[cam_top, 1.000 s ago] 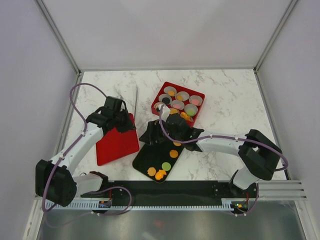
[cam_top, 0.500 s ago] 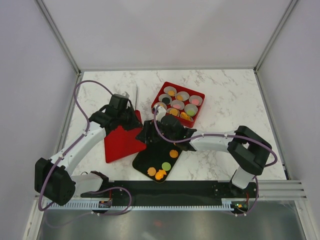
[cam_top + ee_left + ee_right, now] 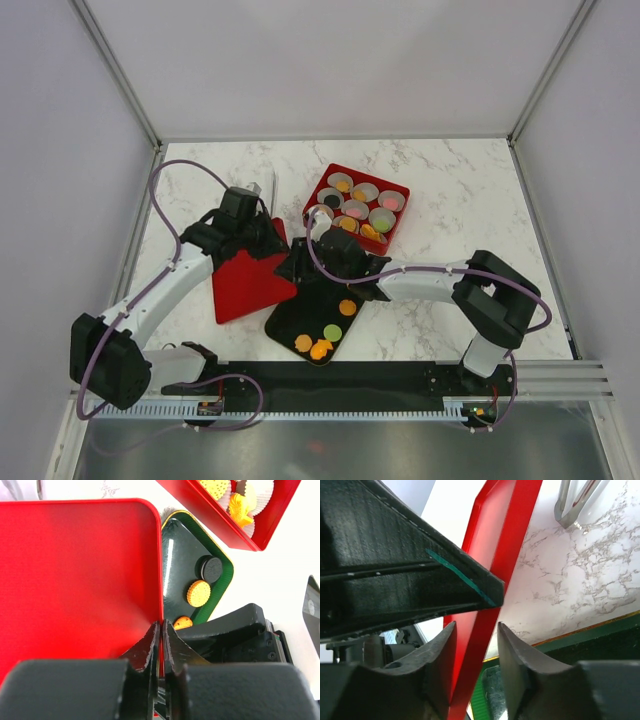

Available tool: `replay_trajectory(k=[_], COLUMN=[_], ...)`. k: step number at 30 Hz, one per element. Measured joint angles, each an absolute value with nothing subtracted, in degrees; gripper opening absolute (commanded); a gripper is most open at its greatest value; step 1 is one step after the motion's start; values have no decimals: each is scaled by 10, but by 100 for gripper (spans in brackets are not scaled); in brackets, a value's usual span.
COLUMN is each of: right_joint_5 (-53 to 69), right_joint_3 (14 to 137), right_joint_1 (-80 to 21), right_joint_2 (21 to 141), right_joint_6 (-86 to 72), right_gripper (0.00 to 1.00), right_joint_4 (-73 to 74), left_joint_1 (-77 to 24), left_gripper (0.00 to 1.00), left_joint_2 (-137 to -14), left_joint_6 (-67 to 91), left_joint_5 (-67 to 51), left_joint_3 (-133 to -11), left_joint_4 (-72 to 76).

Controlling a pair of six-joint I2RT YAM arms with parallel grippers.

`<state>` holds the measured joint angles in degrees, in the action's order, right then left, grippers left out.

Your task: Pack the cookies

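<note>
Your left gripper (image 3: 161,626) is pinched tight on the edge of the red lid (image 3: 75,580), which it holds beside the red box (image 3: 316,195). Your right gripper (image 3: 476,627) stands part open astride the same lid's edge and is not visibly clamped. Several cookies (image 3: 347,307) lie on the dark tray (image 3: 295,318); others sit in the paper cups (image 3: 381,218) inside the box. Judgement: packing is incomplete and the lid is not yet on. No brand, label or writing is legible.
</note>
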<state>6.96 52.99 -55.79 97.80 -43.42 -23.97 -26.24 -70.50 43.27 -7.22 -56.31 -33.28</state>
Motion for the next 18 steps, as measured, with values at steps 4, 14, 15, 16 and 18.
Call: replay_trajectory(k=[4,14,15,16,18], right_joint_5=[66,53,51,51,51], right_joint_3=[537,543,545,545,545], right_joint_1=[-559,-558,-557,-557,-553], right_joint_2=[978,982,981,981,980], right_joint_6=[-441,-453,-455,-455,-461], right_gripper=[22,4,3,3,2], right_joint_4=[-233,-205,-201,-198,-189], left_joint_1=[-262,-262,-260,-258,-251], left_gripper=[17,55,61,64,70], left_joint_2=[-708,-715,-716,-716,-716], left_joint_6=[432,422,419,414,405], left_joint_5=[-77,-76,-75,-75,-74], left_joint_3=[-564,-597,-608,-619,-648], left_joint_4=[-328,-331,-333,-335,-343])
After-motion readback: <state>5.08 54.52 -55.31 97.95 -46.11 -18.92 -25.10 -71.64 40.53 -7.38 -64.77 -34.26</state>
